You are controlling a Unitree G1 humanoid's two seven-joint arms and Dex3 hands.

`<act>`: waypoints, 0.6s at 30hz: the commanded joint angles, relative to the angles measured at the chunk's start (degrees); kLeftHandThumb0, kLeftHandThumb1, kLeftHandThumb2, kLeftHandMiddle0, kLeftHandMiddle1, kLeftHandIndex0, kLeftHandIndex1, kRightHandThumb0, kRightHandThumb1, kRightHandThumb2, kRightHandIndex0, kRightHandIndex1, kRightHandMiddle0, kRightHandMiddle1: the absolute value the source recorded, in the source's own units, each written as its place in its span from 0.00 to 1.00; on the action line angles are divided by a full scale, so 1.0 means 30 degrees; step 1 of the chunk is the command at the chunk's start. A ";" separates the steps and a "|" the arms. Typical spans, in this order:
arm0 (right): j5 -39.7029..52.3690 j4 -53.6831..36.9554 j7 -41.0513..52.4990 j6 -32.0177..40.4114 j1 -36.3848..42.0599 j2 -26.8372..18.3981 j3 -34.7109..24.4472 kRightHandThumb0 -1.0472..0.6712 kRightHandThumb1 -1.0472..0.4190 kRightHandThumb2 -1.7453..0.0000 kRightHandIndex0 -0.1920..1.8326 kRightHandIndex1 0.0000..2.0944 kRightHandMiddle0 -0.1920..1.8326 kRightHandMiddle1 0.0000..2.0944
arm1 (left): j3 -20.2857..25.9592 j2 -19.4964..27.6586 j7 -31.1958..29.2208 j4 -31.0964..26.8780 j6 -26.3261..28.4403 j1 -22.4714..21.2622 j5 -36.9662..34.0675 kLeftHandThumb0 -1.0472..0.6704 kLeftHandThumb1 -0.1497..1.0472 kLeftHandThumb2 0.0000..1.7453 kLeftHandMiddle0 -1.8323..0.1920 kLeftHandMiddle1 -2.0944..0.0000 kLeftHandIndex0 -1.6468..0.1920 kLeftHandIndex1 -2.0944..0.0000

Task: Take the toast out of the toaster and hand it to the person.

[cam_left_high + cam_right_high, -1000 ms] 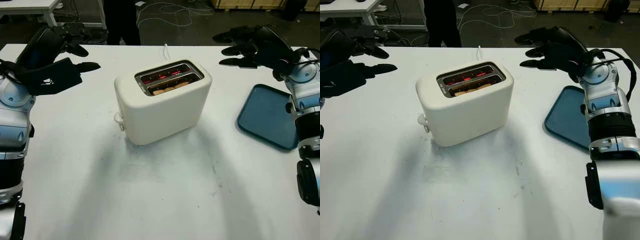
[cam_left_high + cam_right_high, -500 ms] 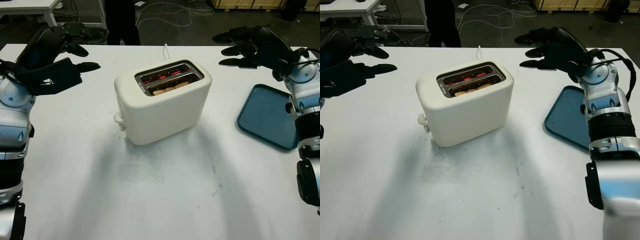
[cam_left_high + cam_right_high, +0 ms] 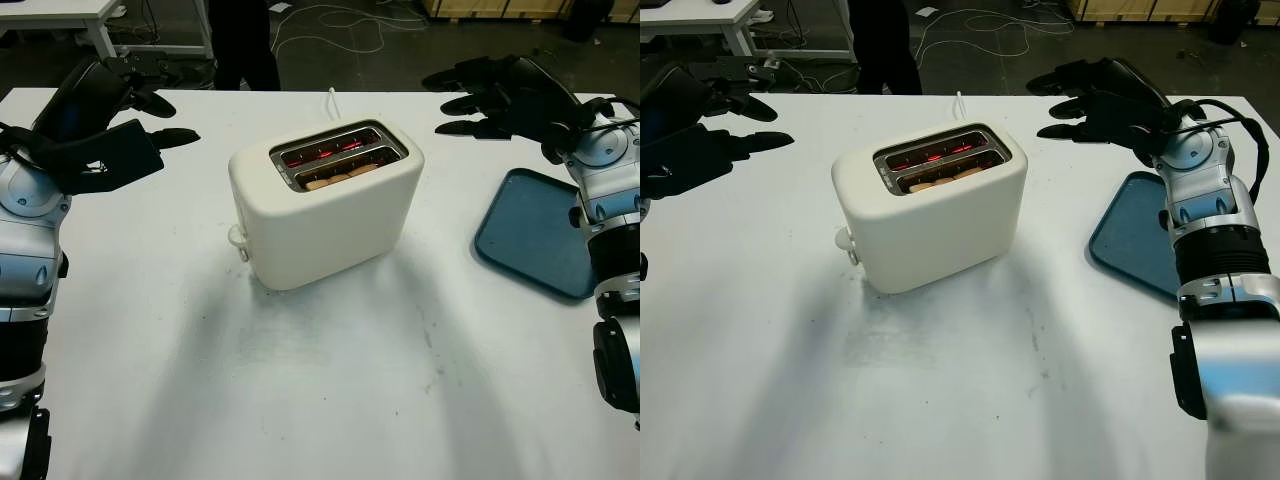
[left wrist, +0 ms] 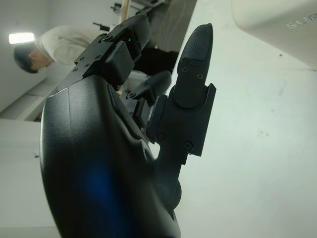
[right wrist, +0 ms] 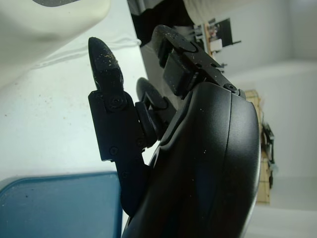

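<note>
1. A cream-white toaster (image 3: 325, 205) stands near the middle of the white counter (image 3: 330, 390), turned at an angle, with its lever knob (image 3: 236, 238) on the end facing the robot's left side.
2. The toaster has two slots on top. The far slot glows red inside; the near slot holds the toast (image 3: 340, 177), whose pale brown top edge sits low, just below the slot's rim.
3. A white cord (image 3: 331, 98) runs from behind the toaster toward the counter's far edge.
4. The left hand (image 3: 105, 125) hovers above the counter, well apart from the toaster on its left side. It is wide and holds nothing, fingers pointing toward the toaster.
5. The right hand (image 3: 1102, 100) hovers above the far right part of the counter, apart from the toaster. It too is wide and empty, fingers reaching toward the toaster.
6. A blue tray (image 3: 535, 235) lies flat on the counter at the right, below the right forearm.
7. A person (image 3: 243, 40) in dark trousers stands beyond the far edge of the counter; in the left wrist view a person in a light top (image 4: 69, 42) shows behind the hand's shell.
</note>
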 commanded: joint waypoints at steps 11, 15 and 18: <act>0.0073 0.0166 -0.0107 -0.0290 -0.0060 -0.0005 -0.0043 0.32 0.12 1.00 0.46 0.00 0.43 0.00 | 0.0094 0.0078 -0.0057 -0.0241 0.0072 0.0089 -0.0021 0.34 0.87 0.00 0.68 0.63 0.59 0.87; 0.0121 0.0053 -0.0037 -0.0045 -0.0093 0.0049 -0.0053 0.33 0.12 1.00 0.46 0.00 0.42 0.00 | 0.0071 0.0124 -0.0115 -0.0230 0.0061 0.0066 -0.0009 0.34 0.87 0.00 0.68 0.63 0.59 0.87; 0.0170 0.0104 -0.0002 -0.0137 -0.0092 0.0063 -0.0072 0.33 0.12 1.00 0.46 0.00 0.42 0.00 | 0.0074 0.0149 -0.0121 -0.0241 0.0057 0.0078 0.0013 0.34 0.87 0.00 0.68 0.63 0.58 0.87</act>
